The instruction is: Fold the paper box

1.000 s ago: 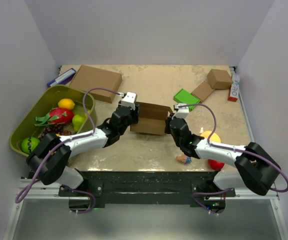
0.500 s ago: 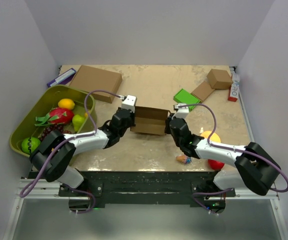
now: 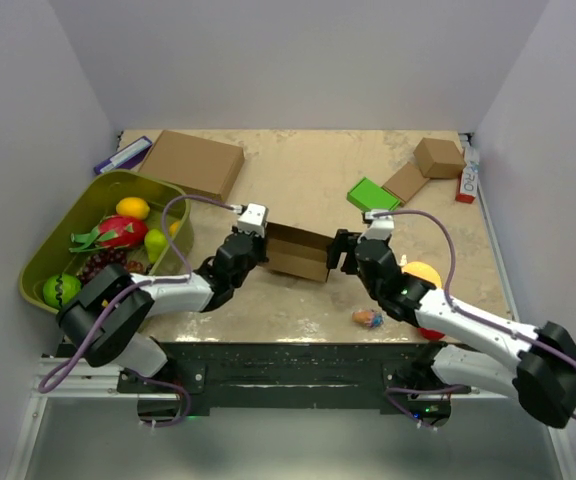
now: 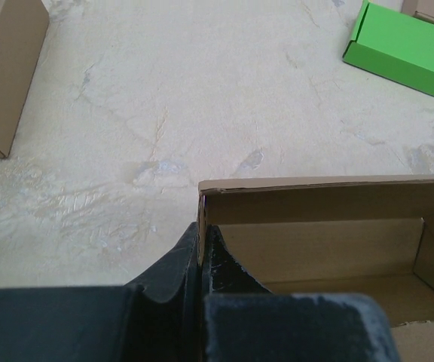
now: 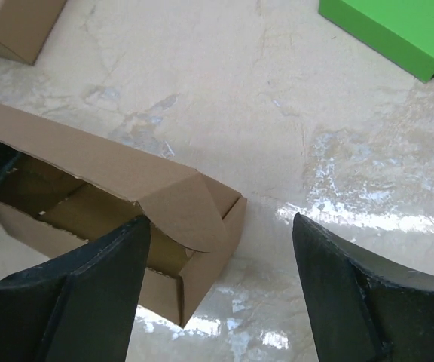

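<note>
- The box is now pinched at its end wall by the left gripper, clamped tight (parted a second ago).
- It has been released by the right gripper, now spread wide.

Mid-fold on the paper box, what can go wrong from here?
1. Only the left gripper holds the paper box, pinching one thin end wall; a pull may bend that wall or swing the box.
2. The right gripper is open at the other end, by the curled flap; closing there may crush the flap instead of tucking it.
</note>
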